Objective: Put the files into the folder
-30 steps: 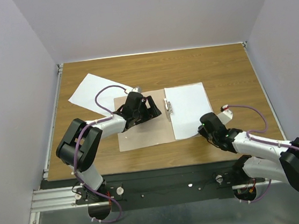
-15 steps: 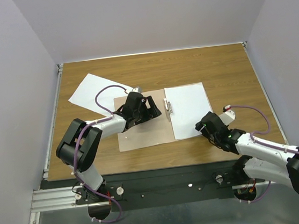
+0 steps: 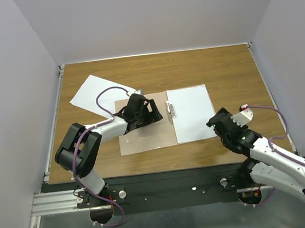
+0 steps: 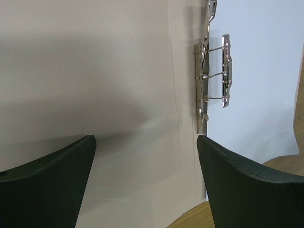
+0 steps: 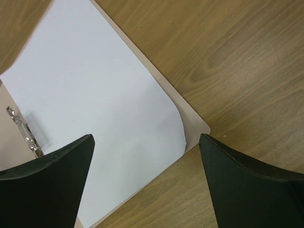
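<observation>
Tan folder (image 3: 144,136) is seen lying open and flat on the desk (image 3: 230,66), with its metal clip (image 3: 171,110) at the centre fold. One white sheet (image 3: 192,112) is laid on the folder's right half, its left edge just beside the clip. In the right wrist view a narrow tan margin is left showing around the sheet's near right corner. The second white sheet (image 3: 96,93) is found on the desk at the far left, outside the folder, its near corner hidden by the left arm. Left fingers (image 4: 47,190) are held wide apart low over the folder's bare left half, with nothing between them. Right fingers (image 5: 42,185) are likewise spread wide and empty, positioned just off the folder's near right corner.
</observation>
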Robot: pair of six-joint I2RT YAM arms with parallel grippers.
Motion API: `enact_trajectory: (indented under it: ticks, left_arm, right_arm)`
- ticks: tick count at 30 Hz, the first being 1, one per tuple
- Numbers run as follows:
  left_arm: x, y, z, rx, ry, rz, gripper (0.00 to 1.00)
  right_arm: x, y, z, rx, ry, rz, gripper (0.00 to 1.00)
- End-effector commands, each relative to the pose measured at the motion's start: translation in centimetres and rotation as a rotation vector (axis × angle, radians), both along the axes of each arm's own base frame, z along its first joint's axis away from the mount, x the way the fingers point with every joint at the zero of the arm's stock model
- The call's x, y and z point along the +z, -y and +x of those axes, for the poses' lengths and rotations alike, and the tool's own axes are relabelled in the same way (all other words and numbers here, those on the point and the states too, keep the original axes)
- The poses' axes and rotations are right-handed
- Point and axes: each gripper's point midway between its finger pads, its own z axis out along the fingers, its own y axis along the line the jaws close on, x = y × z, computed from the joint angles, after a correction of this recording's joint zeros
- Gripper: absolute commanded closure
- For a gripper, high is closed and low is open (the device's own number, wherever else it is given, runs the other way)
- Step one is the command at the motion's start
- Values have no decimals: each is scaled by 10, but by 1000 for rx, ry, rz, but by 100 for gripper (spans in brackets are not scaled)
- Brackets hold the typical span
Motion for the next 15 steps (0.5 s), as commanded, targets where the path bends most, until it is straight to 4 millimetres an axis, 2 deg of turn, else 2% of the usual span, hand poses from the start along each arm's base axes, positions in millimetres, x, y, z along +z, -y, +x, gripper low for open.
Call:
enact_trajectory:
  ticks: [1,6,7,9,12,15]
  left_arm:
    - [16,-5,2,-2,29,44,3]
    - [26,4,11,-31,50,36,3]
    - [26,5,12,-37,51,36,3]
    - [27,8,14,-44,57,33,3]
    - [21,9,15,-54,49,40,3]
    - [14,11,14,-68,34,40,3]
  right_arm:
    - [43,15,10,-46,78,-89,0]
    - [70,10,28,-27,98,-155,0]
    - [84,5,35,-24,116,-153,0]
    - [95,5,44,-29,123,-190,0]
    - [110,-2,71,16,116,-240,0]
    - [105,-13,113,143,68,-196,0]
